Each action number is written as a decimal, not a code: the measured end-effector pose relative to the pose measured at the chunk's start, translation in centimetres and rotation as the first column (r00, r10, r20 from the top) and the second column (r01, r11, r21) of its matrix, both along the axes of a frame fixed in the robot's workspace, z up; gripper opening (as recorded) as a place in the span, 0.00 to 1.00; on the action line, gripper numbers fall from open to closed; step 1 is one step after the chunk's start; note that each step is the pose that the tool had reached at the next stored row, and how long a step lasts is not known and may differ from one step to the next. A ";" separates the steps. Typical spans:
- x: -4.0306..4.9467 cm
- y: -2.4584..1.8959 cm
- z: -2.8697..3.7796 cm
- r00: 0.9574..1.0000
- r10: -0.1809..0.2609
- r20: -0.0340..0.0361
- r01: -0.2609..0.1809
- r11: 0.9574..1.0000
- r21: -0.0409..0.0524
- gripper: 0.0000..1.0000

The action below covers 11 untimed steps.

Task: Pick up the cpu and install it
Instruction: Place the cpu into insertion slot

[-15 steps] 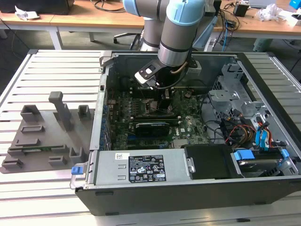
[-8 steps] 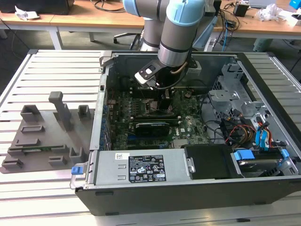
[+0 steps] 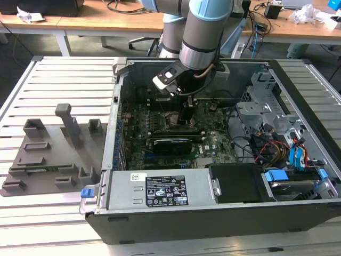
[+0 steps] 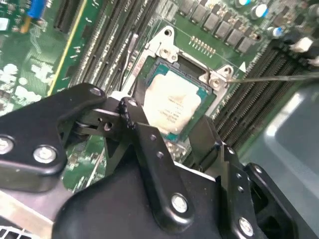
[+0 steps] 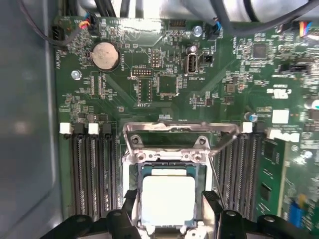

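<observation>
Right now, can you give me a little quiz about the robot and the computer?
1. True or false: the cpu lies on the floor.
2. The pincer is nearest to: A the round battery, B the cpu, C the blue cables.
3. What colour is the motherboard?
Key: 1 false; 2 B; 3 green.

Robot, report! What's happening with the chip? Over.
Black gripper low over the green motherboard. Small silvery square cpu lies in the open metal socket frame. Nothing else in the way.
</observation>
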<state>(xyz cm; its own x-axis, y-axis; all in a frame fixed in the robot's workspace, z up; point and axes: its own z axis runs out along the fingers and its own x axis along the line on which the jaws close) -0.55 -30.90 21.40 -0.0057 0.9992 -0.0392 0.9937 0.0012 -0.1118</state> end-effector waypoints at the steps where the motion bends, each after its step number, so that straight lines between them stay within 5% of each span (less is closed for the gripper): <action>1: 0.01 0.06 0.12 1.000 0.000 0.000 0.000 1.000 0.000 0.60; 2: -0.01 0.09 0.21 1.000 0.000 0.000 0.000 1.000 0.000 0.60; 3: -0.03 0.10 0.23 1.000 0.000 0.000 0.000 1.000 0.000 0.42; 5: -0.17 0.10 0.23 1.000 0.000 0.001 0.000 1.000 0.000 0.42; 6: -0.34 0.09 0.24 1.000 0.000 0.002 0.000 1.000 0.000 0.24; 11: -0.68 0.09 0.24 1.000 0.001 0.003 -0.001 1.000 0.000 0.11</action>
<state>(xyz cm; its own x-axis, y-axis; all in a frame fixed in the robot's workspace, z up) -1.23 -30.81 21.65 -0.0061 0.9992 -0.0394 0.9940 0.0018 -0.1090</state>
